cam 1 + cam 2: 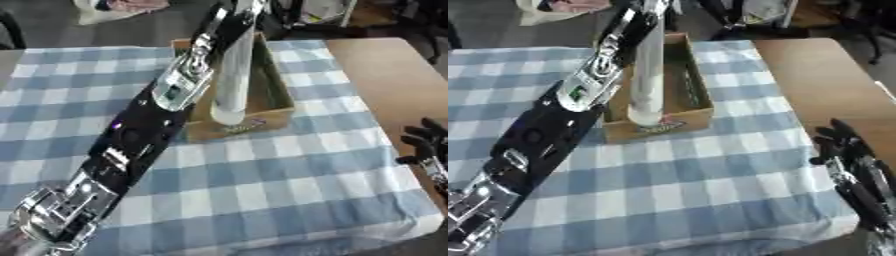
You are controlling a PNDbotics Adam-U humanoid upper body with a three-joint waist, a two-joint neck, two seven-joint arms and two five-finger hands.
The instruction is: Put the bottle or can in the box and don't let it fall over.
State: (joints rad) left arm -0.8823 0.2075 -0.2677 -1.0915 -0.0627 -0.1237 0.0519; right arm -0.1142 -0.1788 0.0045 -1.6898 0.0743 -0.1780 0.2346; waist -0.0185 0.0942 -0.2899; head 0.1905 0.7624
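**Tall bottle upright over box, left arm leading**

Nearest me, my right hand (846, 150) idles at the lower right edge, fingers relaxed and empty. My left arm (140, 135) runs diagonally up to the open brown cardboard box (278, 97) on the blue-checked tablecloth (289, 170). The tall pale cylindrical bottle (233, 75) is held with its long axis vertical, base above the box's front wall. The left hand itself is at the top of the frame, wrapped around the top of the bottle.

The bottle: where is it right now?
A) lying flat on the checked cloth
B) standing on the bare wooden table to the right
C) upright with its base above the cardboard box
C: the tall pale bottle is held upright with its base above the cardboard box.
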